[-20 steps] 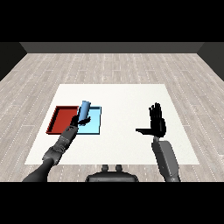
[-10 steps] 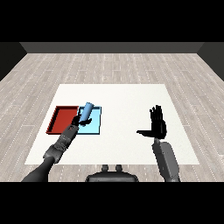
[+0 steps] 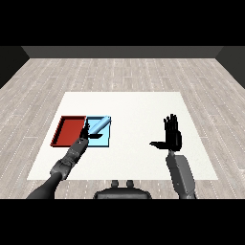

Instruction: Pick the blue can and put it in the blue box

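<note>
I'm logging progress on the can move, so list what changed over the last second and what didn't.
The light blue cylindrical can tipped from nearly upright to lying steeply tilted over the light blue tray, top end toward the right. The left hand is at its lower end; whether it has let go is unclear. The red tray and the raised, open right hand stayed put.

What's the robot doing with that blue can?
The robot's left hand is at the near end of the blue can, which lies tilted over the light blue tray. A red tray sits right beside it. The right hand is held up open over the white table, holding nothing.
</note>
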Motion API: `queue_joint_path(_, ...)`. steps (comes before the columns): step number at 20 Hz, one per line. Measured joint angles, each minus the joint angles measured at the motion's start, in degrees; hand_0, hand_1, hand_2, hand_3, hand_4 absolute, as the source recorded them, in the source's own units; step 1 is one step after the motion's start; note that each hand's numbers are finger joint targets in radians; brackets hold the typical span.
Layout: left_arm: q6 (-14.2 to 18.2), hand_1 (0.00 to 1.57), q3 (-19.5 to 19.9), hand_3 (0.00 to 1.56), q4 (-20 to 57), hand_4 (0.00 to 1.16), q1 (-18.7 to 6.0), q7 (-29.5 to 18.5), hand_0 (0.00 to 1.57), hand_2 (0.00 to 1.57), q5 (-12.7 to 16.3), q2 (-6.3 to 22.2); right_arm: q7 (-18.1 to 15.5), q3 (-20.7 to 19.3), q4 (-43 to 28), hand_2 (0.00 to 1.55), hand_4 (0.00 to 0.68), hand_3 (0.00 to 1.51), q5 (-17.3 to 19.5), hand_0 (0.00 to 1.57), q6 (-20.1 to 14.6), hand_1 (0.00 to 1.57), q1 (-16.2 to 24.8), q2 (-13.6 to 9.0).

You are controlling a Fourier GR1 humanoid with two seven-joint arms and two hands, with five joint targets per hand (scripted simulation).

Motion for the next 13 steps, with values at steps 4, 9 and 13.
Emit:
queue_joint_path(4, 6.7, 0.0, 4.2, 0.0, -6.0, 0.0, 1.9, -9.2, 0.0, 0.0, 3.5, 0.2, 0.9, -0.2, -1.5, 0.0, 0.0, 0.0, -0.5, 0.0, 0.2, 0.0, 0.2, -0.3)
queue_joint_path(9, 3.3, 0.0, 6.8, 0.0, -16.7, 0.0, 5.7, -23.4, 0.0, 0.0, 6.4, 0.0, 0.8, 0.0, -1.5, 0.0, 0.0, 0.0, -0.8, 0.0, 1.2, 0.0, 0.7, -0.3)
queue_joint_path(13, -2.6, 0.0, 6.3, 0.0, -26.8, 0.0, 10.5, -31.4, 0.0, 0.0, 8.1, -1.1, 1.2, 0.4, -1.9, 0.0, 0.0, 0.0, 0.2, 0.0, 1.4, 0.0, 1.7, -1.2)
